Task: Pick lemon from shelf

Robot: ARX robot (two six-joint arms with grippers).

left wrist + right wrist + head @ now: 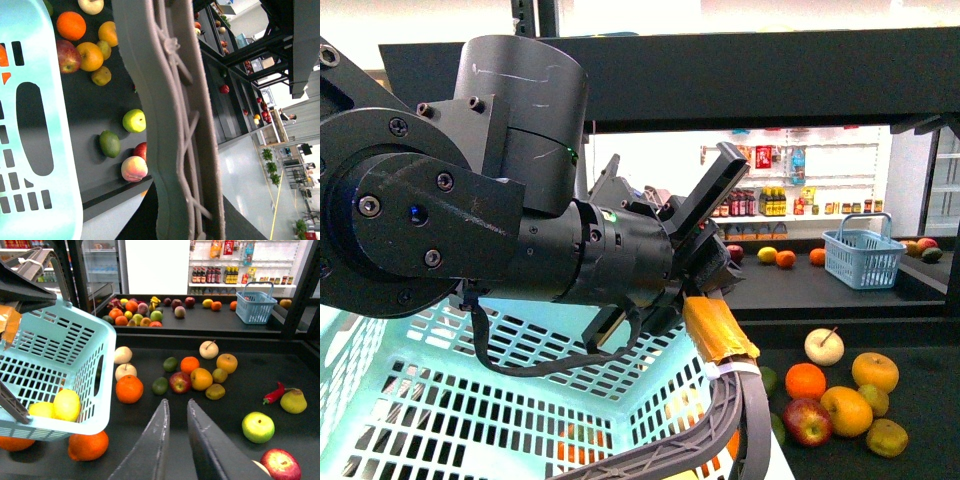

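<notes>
1. The light-blue basket (75,340) hangs tilted by its handle from the left gripper.
2. Two lemons (66,404) lie inside the basket, touching each other against its lower wall.
3. A small yellow fruit (220,375) that may be another lemon lies on the shelf tray well apart from the basket. It is in a cluster with a red apple (180,382) and other orange and yellow fruit.
4. One orange (129,388) rests on the tray just beside the basket's wall. Another orange (87,445) is tucked partly under the basket's rim.
5. The right gripper (177,402) hangs over bare tray near the basket. Its jaws stand a narrow gap apart with nothing between them.
6. The left gripper (700,250) is above the basket's open top in the front view. One of its fingers (720,335) is wrapped in orange tape. I cannot tell whether its jaws are apart or together.
7. A green apple (257,426) and a red pepper (273,394) lie on the tray far from the basket.
8. A smaller blue basket (255,307) stands on the further tray, well behind the light-blue basket.
</notes>
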